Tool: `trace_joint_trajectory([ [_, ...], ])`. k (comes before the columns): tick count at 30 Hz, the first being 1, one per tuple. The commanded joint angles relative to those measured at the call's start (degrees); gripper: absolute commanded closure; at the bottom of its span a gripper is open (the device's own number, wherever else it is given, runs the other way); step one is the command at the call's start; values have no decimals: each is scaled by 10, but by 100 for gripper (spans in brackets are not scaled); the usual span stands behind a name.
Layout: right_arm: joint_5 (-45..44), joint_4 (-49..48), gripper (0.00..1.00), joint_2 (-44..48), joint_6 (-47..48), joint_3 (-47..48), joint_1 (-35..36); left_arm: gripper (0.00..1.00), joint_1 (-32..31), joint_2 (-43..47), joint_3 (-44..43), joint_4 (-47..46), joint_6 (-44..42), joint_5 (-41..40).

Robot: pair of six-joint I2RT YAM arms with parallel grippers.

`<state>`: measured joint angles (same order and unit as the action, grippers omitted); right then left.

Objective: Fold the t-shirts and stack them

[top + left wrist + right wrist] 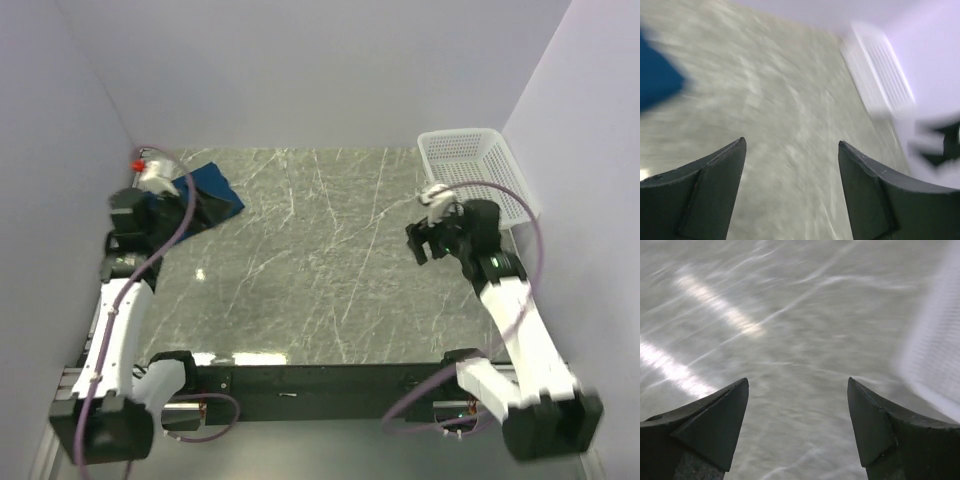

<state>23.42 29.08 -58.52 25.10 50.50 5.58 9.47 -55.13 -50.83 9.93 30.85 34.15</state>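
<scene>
From my remote station, the grey marble-patterned table (pixel 320 260) fills the scene, with pale walls on three sides. Both arms reach up from the near edge, the left arm (pixel 120 310) leaning toward the far left corner and the right arm (pixel 510 300) bent toward the right side. A white mesh basket (pixel 470 160) sits at the far right corner, against the wall, and shows as a blurred pale shape in both wrist views. The dark blue t-shirt (pixel 212 190) lies folded flat in a compact rectangle on the far left of the table, partly hidden beneath the left arm's wrist; I cannot make out its print. In the left wrist view only a blurred blue edge of it appears at the left margin. The left gripper (pixel 792 145) is released, its two fingers well apart over bare tabletop with nothing between them. The right gripper (pixel 797 382) is likewise released, fingers spread wide and holding nothing, just beside the basket.
</scene>
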Motion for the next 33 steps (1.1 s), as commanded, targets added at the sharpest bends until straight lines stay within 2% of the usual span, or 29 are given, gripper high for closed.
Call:
trace_joint_trajectory([
  [1, -233, -149, 13, 152, -94, -55, -6, 20, -116, 48, 11, 28, -75, -20],
  [4, -352, -168, 12, 273, -196, -89, -9, 12, -125, 113, 42, 61, -79, -88],
  [6, -369, -142, 12, 310, -237, -87, -10, 7, -125, 158, 56, 98, -102, -149],
  [7, -379, -92, 12, 314, -247, -68, -14, 1, -124, 173, 62, 107, -107, -170],
  [9, -429, -54, 12, 300, -303, -52, -18, 1, -125, 215, 76, 122, -113, -225],
  [12, -481, -46, 12, 288, -306, -74, -20, 1, -125, 252, 80, 127, -117, -228],
  [18, -446, -105, 11, 325, -263, -149, -37, 1, -125, 259, 86, 131, -113, -243],
  [33, -443, -106, 10, 305, -280, -157, -76, 1, -125, 232, 89, 141, -102, -258],
])
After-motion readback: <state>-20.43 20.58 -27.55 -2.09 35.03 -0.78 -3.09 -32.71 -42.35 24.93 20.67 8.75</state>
